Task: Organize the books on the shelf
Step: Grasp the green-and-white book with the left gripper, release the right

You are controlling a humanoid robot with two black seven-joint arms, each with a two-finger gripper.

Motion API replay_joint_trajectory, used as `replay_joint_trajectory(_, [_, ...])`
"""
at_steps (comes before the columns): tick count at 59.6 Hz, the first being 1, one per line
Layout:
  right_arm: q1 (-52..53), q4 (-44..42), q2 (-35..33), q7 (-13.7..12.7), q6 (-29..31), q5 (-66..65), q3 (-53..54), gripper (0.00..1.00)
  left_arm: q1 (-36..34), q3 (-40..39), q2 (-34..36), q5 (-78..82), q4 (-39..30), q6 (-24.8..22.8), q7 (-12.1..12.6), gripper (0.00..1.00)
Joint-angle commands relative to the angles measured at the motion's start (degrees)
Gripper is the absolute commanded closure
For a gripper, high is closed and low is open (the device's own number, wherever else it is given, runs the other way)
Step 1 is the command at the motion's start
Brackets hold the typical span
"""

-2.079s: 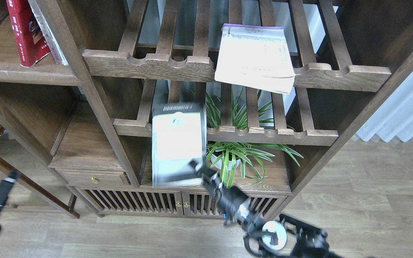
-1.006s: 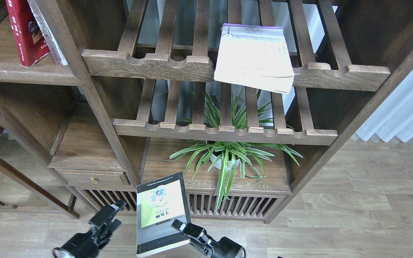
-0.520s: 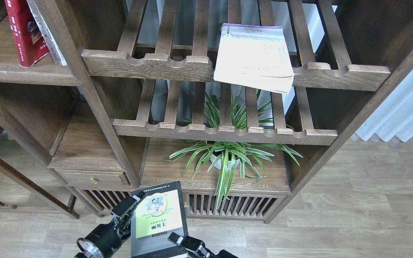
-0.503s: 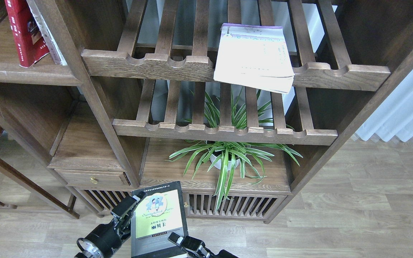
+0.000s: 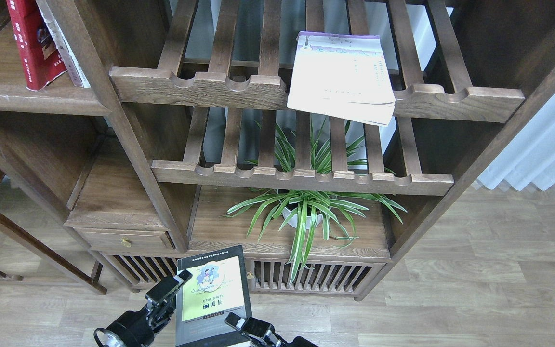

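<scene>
Grey-black book (image 5: 213,299) — cover up, long axis running toward the cabinet (image 5: 128,130).

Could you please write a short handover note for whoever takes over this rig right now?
Right gripper: at the lower right edge of the grey-black book, apparently pinching it. Left gripper: against the book's left edge; grip unclear.
The book is held low in front of the cabinet, cover facing up.
Dark red book stands on the shelf, upper left, so that one is done.
Cream-white book lies tilted on the upper slatted rack, overhanging its front rail.
Left to do: shelve the held book beside the red one, then fetch the cream-white one.
</scene>
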Motion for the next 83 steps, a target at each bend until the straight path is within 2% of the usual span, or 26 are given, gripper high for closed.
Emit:
replay_joint_trajectory(1, [-0.1,0.1,0.0,-0.1,0.0,-0.1,-0.2,0.95,-0.3,0.4,-0.6,0.1,0.0,0.0,0.0,0.18])
replay_joint_trajectory(10, [-0.4,0.1,0.0,-0.1,0.0,-0.1,-0.3,0.95,-0.4,0.9,-1.1,0.1,-0.1,0.0,0.4,0.22])
replay_joint_trajectory(11, [-0.5,0.1,0.0,-0.1,0.0,-0.1,-0.4,0.95,-0.4,0.9,-1.1,0.0,0.0,0.0,1.8,0.27])
replay_joint_trajectory(16, [-0.5,0.1,0.0,-0.2,0.0,-0.1,-0.4,0.95,-0.3,0.9,-1.1,-0.1,-0.1,0.0,4.0,0.37])
replay_joint_trajectory(19, [-0.5,0.1,0.0,-0.2,0.0,-0.1,-0.4,0.95,-0.2,0.8,-1.1,-0.3,-0.1,0.0,5.5,0.49])
replay_joint_trajectory(21, [-0.5,0.1,0.0,-0.2,0.0,-0.1,-0.4,0.95,-0.2,0.8,-1.1,-0.3,-0.1,0.0,5.8,0.52])
replay_joint_trajectory(24, [-0.5,0.1,0.0,-0.2,0.0,-0.1,-0.4,0.95,0.0,0.4,-1.1,-0.5,-0.1,0.0,6.4,0.66])
replay_joint_trajectory(26, [-0.5,0.1,0.0,-0.2,0.0,-0.1,-0.4,0.95,0.0,0.4,-1.1,-0.5,-0.1,0.0,6.6,0.71])
replay_joint_trajectory(30, [-0.7,0.1,0.0,-0.1,0.0,-0.1,-0.2,0.95,0.2,0.2,-1.1,-0.6,0.0,0.0,7.3,0.91])
replay_joint_trajectory(46, [-0.2,-0.1,0.0,0.1,0.0,0.0,0.7,0.94,0.0,0.2,-0.1,-0.3,-0.1,0.0,8.2,0.93])
replay_joint_trajectory(59, [0.4,-0.4,0.0,0.4,0.0,0.2,1.9,0.94,0.3,0.2,4.3,-0.2,-0.3,0.0,8.1,0.93])
replay_joint_trajectory(66, [0.4,-0.4,0.0,0.4,0.0,0.2,2.0,0.90,1.1,-0.3,5.9,-0.2,-1.0,0.0,8.1,0.93])
replay_joint_trajectory(70, [0.3,-0.5,0.0,0.4,0.0,0.0,2.0,0.83,1.2,-0.8,6.0,-0.2,-1.0,0.0,7.7,0.93])
replay_joint_trajectory(73, [0.2,-0.5,0.0,0.2,0.0,0.0,2.0,0.71,1.4,-1.7,5.9,-0.3,-1.2,0.0,7.7,0.93])
replay_joint_trajectory(74, [0.2,-0.4,0.0,0.1,0.0,0.0,2.0,0.58,1.4,-2.1,5.8,-0.3,-1.2,0.0,7.8,0.93])
replay_joint_trajectory(75, [0.2,-0.4,0.0,0.1,0.0,0.0,2.1,0.50,1.4,-2.3,5.7,-0.2,-1.3,0.0,7.8,0.93])
replay_joint_trajectory(76, [0.1,-0.4,0.0,0.2,0.0,0.0,2.2,0.32,1.4,-2.7,5.7,-0.2,-1.3,0.0,7.8,0.94])
replay_joint_trajectory(78, [0.1,-0.4,0.0,0.4,0.0,0.1,2.4,0.10,1.4,-3.2,5.7,-0.3,-1.4,0.0,7.8,0.94])
replay_joint_trajectory(79, [0.1,-0.5,0.0,0.4,0.0,0.1,2.6,0.07,1.4,-3.5,5.7,-0.3,-1.5,0.0,7.8,0.94])
replay_joint_trajectory(83, [-0.4,-0.5,0.0,0.4,0.0,0.0,3.0,0.06,1.7,-5.5,6.1,-0.3,-2.4,0.0,7.8,0.94])
